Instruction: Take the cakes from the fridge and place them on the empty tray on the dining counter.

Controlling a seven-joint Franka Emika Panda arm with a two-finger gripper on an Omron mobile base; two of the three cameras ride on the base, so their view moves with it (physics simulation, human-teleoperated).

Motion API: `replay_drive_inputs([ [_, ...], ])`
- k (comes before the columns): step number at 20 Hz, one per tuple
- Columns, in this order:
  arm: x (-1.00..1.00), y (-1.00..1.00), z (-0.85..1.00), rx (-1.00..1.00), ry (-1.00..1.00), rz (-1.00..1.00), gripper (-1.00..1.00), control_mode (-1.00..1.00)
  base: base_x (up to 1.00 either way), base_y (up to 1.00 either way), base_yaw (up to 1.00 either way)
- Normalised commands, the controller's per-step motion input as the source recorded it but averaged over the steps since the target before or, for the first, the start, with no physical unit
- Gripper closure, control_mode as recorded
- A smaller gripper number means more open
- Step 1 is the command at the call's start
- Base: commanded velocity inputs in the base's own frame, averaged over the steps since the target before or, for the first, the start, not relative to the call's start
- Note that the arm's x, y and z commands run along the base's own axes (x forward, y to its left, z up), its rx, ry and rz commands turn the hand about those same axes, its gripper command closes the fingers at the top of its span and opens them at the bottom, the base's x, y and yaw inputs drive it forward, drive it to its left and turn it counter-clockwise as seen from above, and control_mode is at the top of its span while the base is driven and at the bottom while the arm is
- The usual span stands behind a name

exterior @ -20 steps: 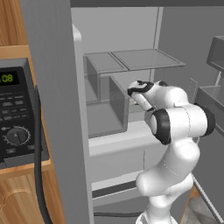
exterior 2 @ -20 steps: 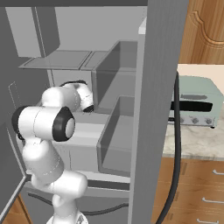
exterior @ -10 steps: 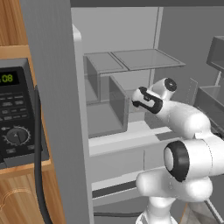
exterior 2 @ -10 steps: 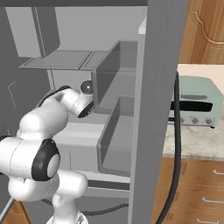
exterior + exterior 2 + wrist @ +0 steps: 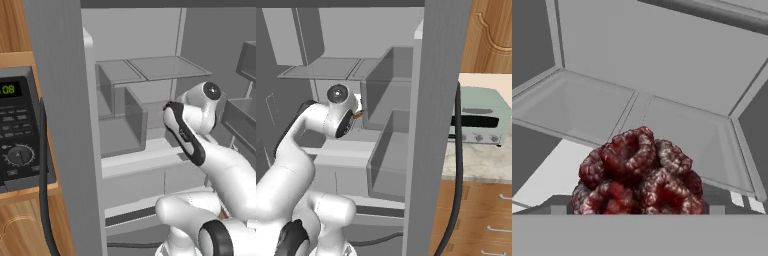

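Arm drew back toward fridge opening | claw jaws apart | dark cake right ahead

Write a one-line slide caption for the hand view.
Close on the dark red round cake inside the grey fridge, seen from the hand.

White glossy arm at lower right of the left base view, built of rounded, bulbous link shells. Black ring joint at the bottom right edge, a long black strip down the hand section, and a round grey cap with dark centre at the wrist. Right base view, left half: same white shells, grey disc cap, dark joint ring at bottom left.
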Motion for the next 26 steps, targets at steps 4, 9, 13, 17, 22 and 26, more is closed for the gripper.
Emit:
replay_drive_inputs([
  [4,-1.0,0.0,0.27,-0.02,0.0,0.0,1.0,-1.0,0.0,0.0,0.0],
  [9,-0.99,0.01,0.0,0.0,-0.14,0.0,1.0,-1.0,0.0,0.0,0.0],
  [13,-0.77,0.08,0.07,0.0,0.0,0.0,1.0,-1.0,0.0,0.0,0.0],
  [17,-0.78,0.03,0.24,0.01,0.05,0.0,1.0,-1.0,0.0,0.0,0.0],
  [22,-0.72,0.0,0.38,0.02,0.02,0.0,1.0,-1.0,0.0,0.0,0.0],
  [26,-0.22,0.18,0.14,0.0,-0.02,0.0,1.0,-1.0,0.0,0.0,0.0],
])
